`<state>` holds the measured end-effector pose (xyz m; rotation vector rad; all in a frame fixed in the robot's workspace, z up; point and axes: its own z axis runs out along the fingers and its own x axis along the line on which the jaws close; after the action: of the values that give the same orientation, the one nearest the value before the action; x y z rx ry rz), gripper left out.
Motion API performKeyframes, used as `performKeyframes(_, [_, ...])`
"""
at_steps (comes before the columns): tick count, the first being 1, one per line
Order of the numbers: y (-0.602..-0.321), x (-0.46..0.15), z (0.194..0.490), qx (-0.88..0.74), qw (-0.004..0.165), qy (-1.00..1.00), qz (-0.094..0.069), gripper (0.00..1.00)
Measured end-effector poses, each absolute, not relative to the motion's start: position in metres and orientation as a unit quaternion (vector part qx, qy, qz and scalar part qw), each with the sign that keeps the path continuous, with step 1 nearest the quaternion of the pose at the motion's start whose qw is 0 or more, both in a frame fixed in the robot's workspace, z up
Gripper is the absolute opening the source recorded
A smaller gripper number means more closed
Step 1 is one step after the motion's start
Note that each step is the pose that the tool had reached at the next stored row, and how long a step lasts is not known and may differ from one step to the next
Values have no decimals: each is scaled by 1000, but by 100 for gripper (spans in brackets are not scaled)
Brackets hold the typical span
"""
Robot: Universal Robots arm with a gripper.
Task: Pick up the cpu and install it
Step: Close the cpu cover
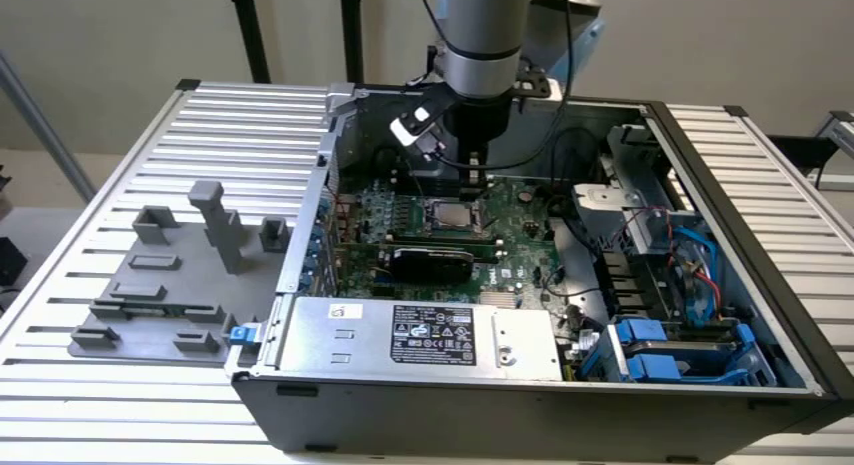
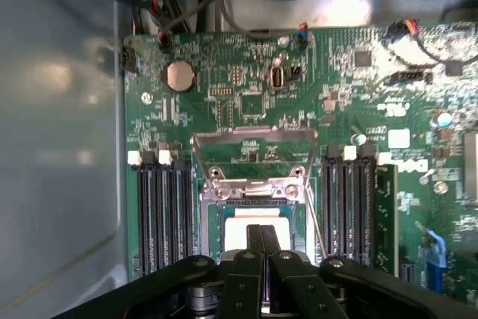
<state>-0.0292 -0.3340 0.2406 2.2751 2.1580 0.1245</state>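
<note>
The gripper (image 2: 261, 238) has its two dark fingers pressed together, with nothing pinched between them. Their tips hang right over the cpu (image 2: 233, 231), which lies flat in the socket on the green motherboard (image 2: 246, 95); whether they touch it cannot be told. The socket's metal frame (image 2: 254, 184) stands open just beside the chip, and black memory slots (image 2: 160, 207) flank it on both sides. In the exterior view the arm reaches down into the open computer case (image 1: 534, 405), and a grey fixture (image 1: 160, 285) sits well apart on the slatted table (image 1: 787, 175), to the exterior view's left.

The cpu (image 1: 453, 217) is a small, flat square with a pale silver-grey top; it lies level, top up. It sits in the socket (image 2: 213, 218) on the green motherboard (image 2: 246, 95); one edge is hidden.
</note>
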Motion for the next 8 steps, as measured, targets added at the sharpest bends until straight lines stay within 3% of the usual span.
performKeyframes(8, [-340,-2,276,725,-2,688,36,11])
